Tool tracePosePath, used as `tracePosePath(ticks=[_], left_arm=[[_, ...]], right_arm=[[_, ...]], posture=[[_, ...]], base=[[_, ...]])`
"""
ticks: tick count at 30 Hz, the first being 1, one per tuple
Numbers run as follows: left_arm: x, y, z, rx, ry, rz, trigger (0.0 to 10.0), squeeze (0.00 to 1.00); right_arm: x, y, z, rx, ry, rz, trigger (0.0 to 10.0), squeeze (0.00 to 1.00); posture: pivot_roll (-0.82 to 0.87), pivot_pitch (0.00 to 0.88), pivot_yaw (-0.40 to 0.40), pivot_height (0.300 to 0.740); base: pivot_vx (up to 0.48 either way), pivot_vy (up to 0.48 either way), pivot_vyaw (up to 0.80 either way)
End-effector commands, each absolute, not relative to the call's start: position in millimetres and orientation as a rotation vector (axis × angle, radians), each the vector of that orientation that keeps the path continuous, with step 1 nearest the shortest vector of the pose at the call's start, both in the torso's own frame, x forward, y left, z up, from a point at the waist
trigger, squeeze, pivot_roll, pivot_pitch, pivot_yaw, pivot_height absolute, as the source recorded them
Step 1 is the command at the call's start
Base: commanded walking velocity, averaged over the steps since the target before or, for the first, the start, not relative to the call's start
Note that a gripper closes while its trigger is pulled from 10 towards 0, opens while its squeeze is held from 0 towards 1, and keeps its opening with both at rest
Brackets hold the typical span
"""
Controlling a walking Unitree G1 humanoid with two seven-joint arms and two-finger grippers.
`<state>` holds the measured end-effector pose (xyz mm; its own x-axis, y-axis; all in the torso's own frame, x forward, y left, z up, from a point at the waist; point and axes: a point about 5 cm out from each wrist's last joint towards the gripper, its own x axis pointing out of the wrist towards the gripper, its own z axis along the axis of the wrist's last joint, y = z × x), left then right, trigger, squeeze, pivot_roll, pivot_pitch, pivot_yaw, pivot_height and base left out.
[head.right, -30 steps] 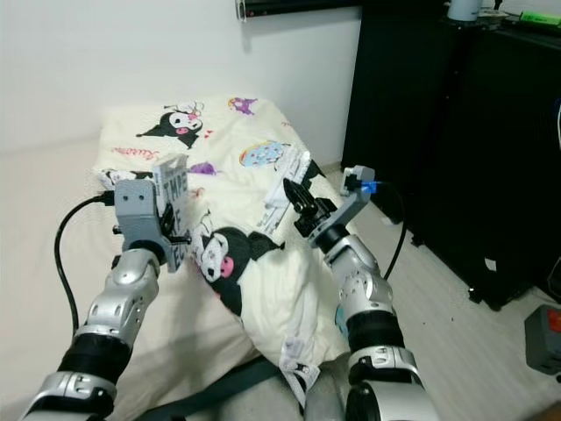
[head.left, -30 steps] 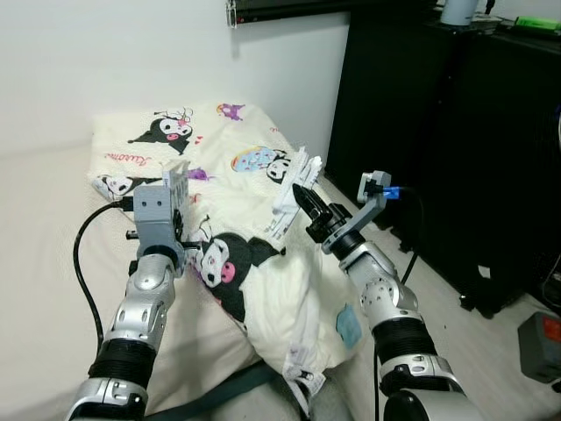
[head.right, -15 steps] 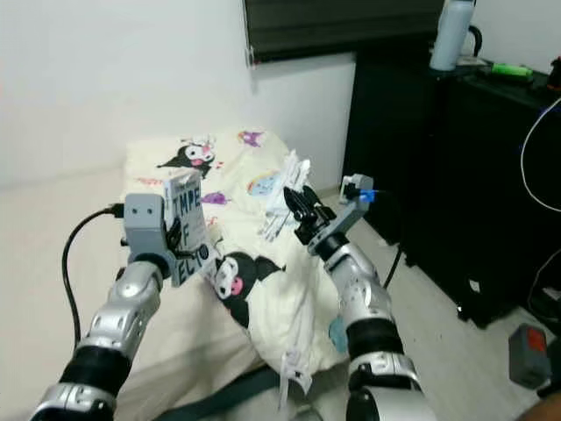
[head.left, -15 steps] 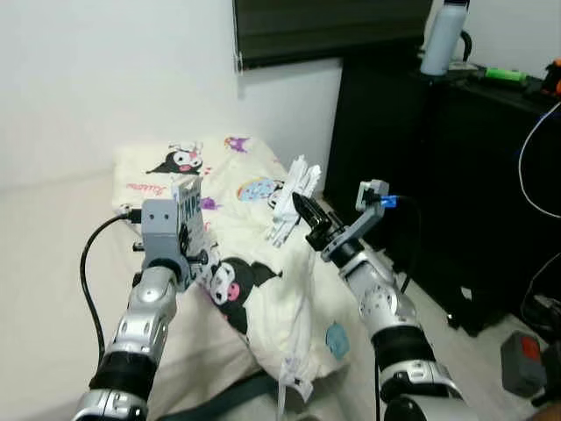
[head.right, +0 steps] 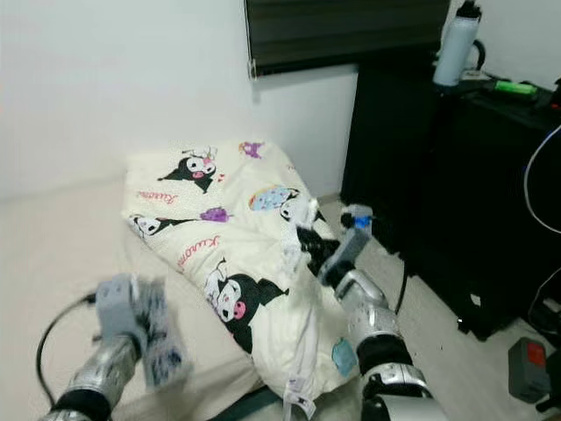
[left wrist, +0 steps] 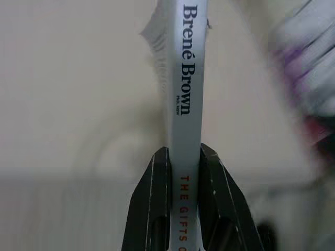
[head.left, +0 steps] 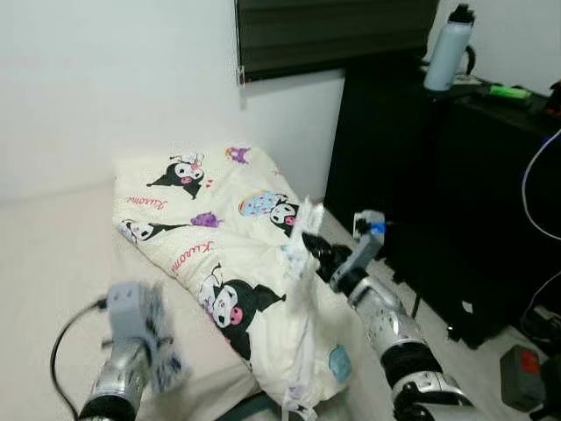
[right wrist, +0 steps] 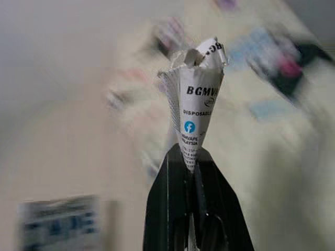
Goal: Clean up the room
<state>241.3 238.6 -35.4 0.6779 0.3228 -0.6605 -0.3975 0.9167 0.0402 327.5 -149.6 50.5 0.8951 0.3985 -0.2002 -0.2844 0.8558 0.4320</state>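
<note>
My left gripper is shut on a white book with "Brené Brown" on its spine. In the left eye view the book is blurred, low at the left above the cream bed. My right gripper is shut on a crumpled white paper wrapper printed "BGMV" and "disposable". That wrapper hangs over the right edge of the cartoon-print duvet, with the right gripper just behind it.
The cream bed fills the left. A black cabinet stands at the right with a white bottle and a green item on top. A grey and red device lies on the floor. A dark blind hangs on the wall.
Only the left arm has dropped lower: the left with the book sank toward the bed's near edge, the right with the wrapper stayed at the duvet's edge. The camera shifted slightly.
</note>
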Motion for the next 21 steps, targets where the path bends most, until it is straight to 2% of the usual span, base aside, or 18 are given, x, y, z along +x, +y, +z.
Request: tracePosePath(ticks=[1,5,8,14,21], left_arm=[[222,249,-47,-0.060,0.781,0.431,10.0,0.00],[199,245,-63,0.012,0.874,0.397,10.0,0.00],[195,244,-66,0.030,0.892,0.387,10.0,0.00],[163,235,-84,0.157,1.036,0.305,10.0,0.00],[147,235,-91,0.223,1.099,0.251,10.0,0.00]], right_arm=[[314,-160,32,0.368,0.351,0.314,10.0,0.00],[307,-161,24,0.336,0.367,0.324,10.0,0.00],[305,-161,22,0.328,0.373,0.326,10.0,0.00],[282,-173,-5,0.289,0.488,0.270,10.0,0.00],[284,-172,-2,0.301,0.452,0.287,10.0,0.00]], posture=[[-0.11,0.000,-0.014,0.740],[-0.13,0.000,-0.008,0.740],[-0.13,0.000,-0.007,0.740],[-0.12,0.000,-0.011,0.740],[-0.13,0.000,-0.006,0.740]], base=[[0.000,0.000,0.00],[0.000,0.000,0.57],[0.000,0.000,0.76],[0.000,0.000,0.76],[0.000,0.000,0.76]])
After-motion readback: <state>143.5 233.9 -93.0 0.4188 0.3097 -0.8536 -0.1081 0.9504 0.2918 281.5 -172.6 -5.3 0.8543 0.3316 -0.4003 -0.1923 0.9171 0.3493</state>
